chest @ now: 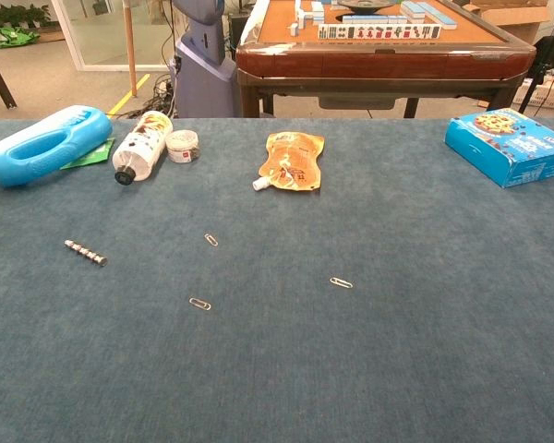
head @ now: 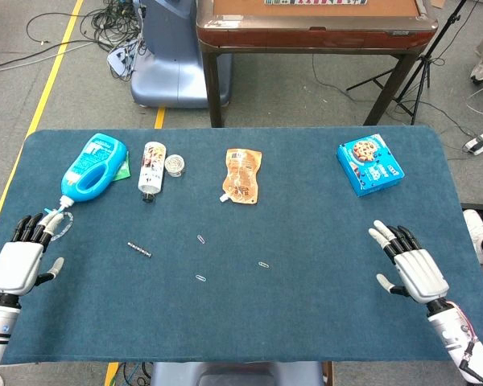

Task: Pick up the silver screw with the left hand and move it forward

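Silver screw (head: 139,249) flat on table (head: 306,322), near side of blue bottle (head: 92,167). Likely small, light, stiff, slippery, prone to roll; pinch mid-shaft. Left hand (head: 20,261) empty, fingers apart, well left. Right hand (head: 410,265) spread, empty.

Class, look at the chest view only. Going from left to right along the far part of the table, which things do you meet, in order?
blue bottle → white bottle → small round tin → orange pouch → blue cookie box
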